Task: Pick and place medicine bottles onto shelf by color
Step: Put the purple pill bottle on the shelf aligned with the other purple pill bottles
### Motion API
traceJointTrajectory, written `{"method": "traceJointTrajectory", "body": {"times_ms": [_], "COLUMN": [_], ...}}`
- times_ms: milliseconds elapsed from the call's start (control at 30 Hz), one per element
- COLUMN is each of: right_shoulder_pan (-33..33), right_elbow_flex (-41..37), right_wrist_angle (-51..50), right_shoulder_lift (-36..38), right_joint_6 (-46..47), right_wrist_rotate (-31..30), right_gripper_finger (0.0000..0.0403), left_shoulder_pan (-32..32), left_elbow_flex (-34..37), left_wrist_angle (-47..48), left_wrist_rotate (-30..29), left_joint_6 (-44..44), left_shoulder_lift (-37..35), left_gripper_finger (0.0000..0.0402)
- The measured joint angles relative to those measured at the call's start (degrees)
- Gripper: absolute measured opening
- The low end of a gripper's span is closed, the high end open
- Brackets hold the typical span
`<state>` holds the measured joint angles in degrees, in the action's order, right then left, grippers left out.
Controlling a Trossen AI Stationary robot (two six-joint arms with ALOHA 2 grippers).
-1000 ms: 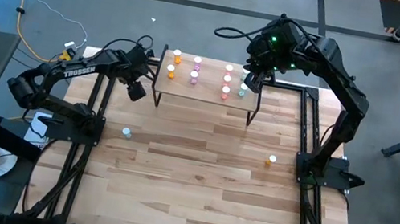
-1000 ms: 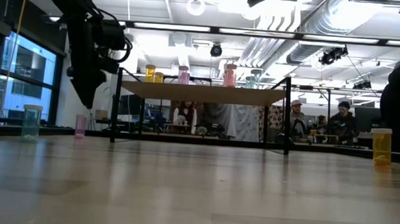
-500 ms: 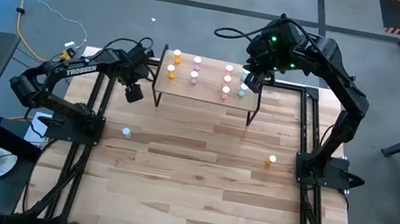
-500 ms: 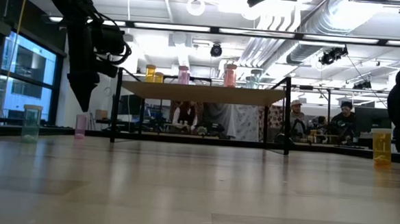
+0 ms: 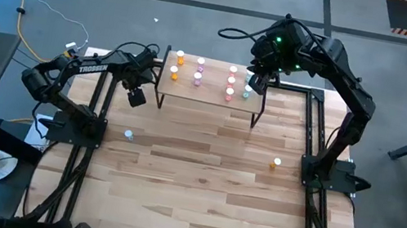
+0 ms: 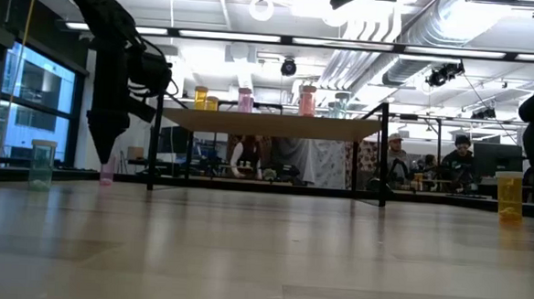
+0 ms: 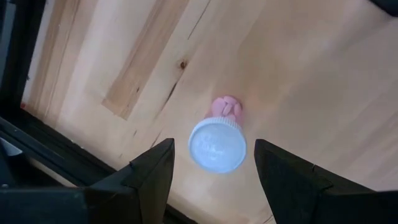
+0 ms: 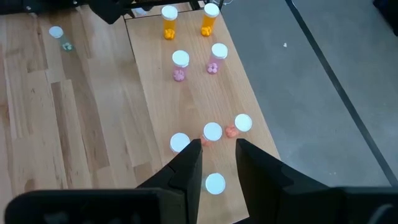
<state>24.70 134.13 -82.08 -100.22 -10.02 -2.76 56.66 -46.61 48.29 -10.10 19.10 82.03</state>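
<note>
Standing on shelf (image 5: 210,99): nine bottles; three on table (image 5: 201,180). Left tool (image 7: 211,165) released; right tool (image 8: 216,163) unclear.

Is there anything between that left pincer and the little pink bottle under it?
No. In the left wrist view the left pincer hangs open above the pink bottle, its white cap framed between the fingers, with only air between.
</note>
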Motion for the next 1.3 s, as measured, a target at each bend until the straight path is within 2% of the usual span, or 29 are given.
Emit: {"method": "traceJointTrajectory", "body": {"times_ms": [333,900,1300], "right_shoulder_pan": [0.0,0.0,0.0], "right_elbow_flex": [0.0,0.0,0.0], "right_wrist_angle": [0.0,0.0,0.0], "right_shoulder_lift": [0.0,0.0,0.0], "right_joint_6": [0.1,0.1,0.1], "right_wrist_rotate": [0.0,0.0,0.0], "right_gripper_finger": [0.0089,0.0089,0.0089], "left_shoulder_pan": [0.0,0.0,0.0], "left_elbow_flex": [0.0,0.0,0.0], "left_wrist_angle": [-0.5,-2.2,-2.1], "left_wrist_rotate": [0.0,0.0,0.0], "left_joint_6": [-0.7,0.5,0.6], "left_shoulder_lift": [0.6,0.6,0.6], "left_gripper_finger": [0.021,0.0132,0.0113]}}
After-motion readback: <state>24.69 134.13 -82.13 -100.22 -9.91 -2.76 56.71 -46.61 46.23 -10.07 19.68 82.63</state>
